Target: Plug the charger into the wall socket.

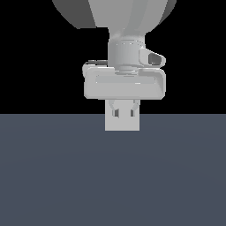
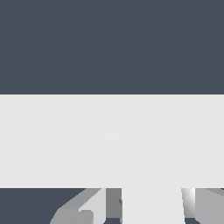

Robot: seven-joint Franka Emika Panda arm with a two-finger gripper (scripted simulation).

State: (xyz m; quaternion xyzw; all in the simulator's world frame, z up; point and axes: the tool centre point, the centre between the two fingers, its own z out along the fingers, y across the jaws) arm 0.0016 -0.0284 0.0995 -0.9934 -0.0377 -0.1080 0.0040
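From my remote seat, the wrist view gives me the best read on the charger. It is a plain white block whose long axis runs straight away from the camera towards the wall socket. Its far end meets the plate's near edge in that picture. I cannot see the prong, so I assume nothing about which end carries it, and I cannot say whether the block's tip touches the plate or merely overlaps it in line of sight. The socket fills a broad pale band across the wrist view, with only a faint dot at its centre. The block comes up to the plate off to one side of that dot rather than in line with it. The charger sits between the fingers, one grey pad on each flank, and both look pressed flush against its sides, so I read the pincer as clamped on the block. In the exterior view the gripper hangs straight down from the arm. Its two fingertips show in front of the upright square plate, which stands on the dark blue-grey floor. From that angle I cannot pick out the charger.
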